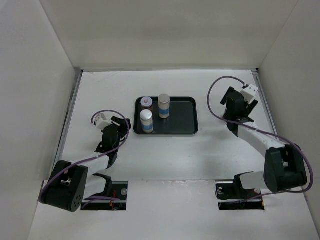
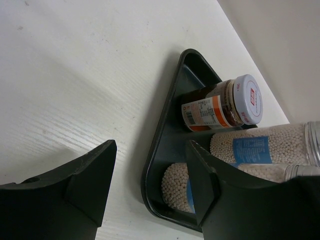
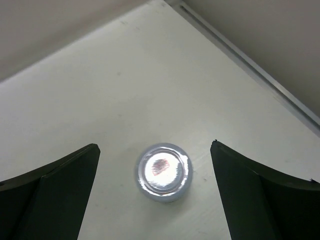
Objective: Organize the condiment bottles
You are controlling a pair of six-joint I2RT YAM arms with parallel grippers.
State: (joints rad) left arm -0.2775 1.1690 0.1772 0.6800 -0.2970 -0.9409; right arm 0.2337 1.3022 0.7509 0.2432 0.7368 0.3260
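Observation:
Three condiment bottles stand in the black tray [image 1: 183,119]: a dark jar with a red-marked lid [image 1: 146,102], a white one with a blue band [image 1: 146,121] and a taller grey-capped one [image 1: 164,106]. My left gripper [image 1: 125,128] is open and empty just left of the tray. In the left wrist view the left gripper [image 2: 151,145] faces the tray's corner [image 2: 162,130], with the dark jar [image 2: 220,105] and the banded bottle [image 2: 177,187] beyond. My right gripper [image 1: 237,106] is open above the fourth jar, whose red-marked lid [image 3: 163,171] shows between the jaws of the right gripper [image 3: 154,146], untouched. The top view hides that jar.
White walls enclose the table on three sides. A metal strip [image 3: 260,70] runs along the right wall's foot near the right gripper. The tray's right half holds no bottle.

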